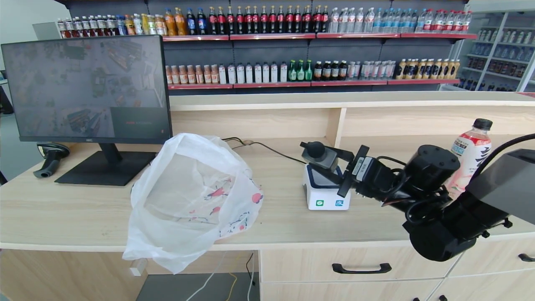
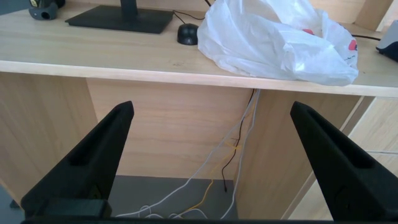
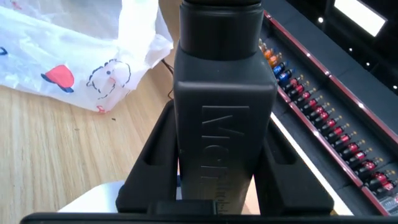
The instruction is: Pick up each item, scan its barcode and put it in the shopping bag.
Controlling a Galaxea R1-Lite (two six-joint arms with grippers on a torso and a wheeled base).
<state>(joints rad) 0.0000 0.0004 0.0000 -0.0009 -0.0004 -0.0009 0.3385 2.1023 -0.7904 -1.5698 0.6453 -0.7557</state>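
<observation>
My right gripper (image 1: 330, 161) is shut on a dark grey, square-sided container (image 1: 318, 154) with a black cap. It holds the container lying sideways just above the white barcode scanner (image 1: 327, 196) on the counter. In the right wrist view the container (image 3: 224, 106) sits between the fingers (image 3: 152, 152), with the scanner's white corner (image 3: 99, 196) below. The white shopping bag (image 1: 188, 196), printed with red shapes, slumps over the counter's front edge left of the scanner. My left gripper (image 2: 211, 112) hangs open above counter height, facing the bag (image 2: 273, 37).
A pink drink bottle (image 1: 470, 154) with a black cap stands at the right behind my right arm. A monitor (image 1: 87, 88), a handheld scanner (image 1: 50, 161) and a mouse (image 2: 188, 34) occupy the counter's left. Cables run behind the bag. Drink shelves (image 1: 313, 37) line the back wall.
</observation>
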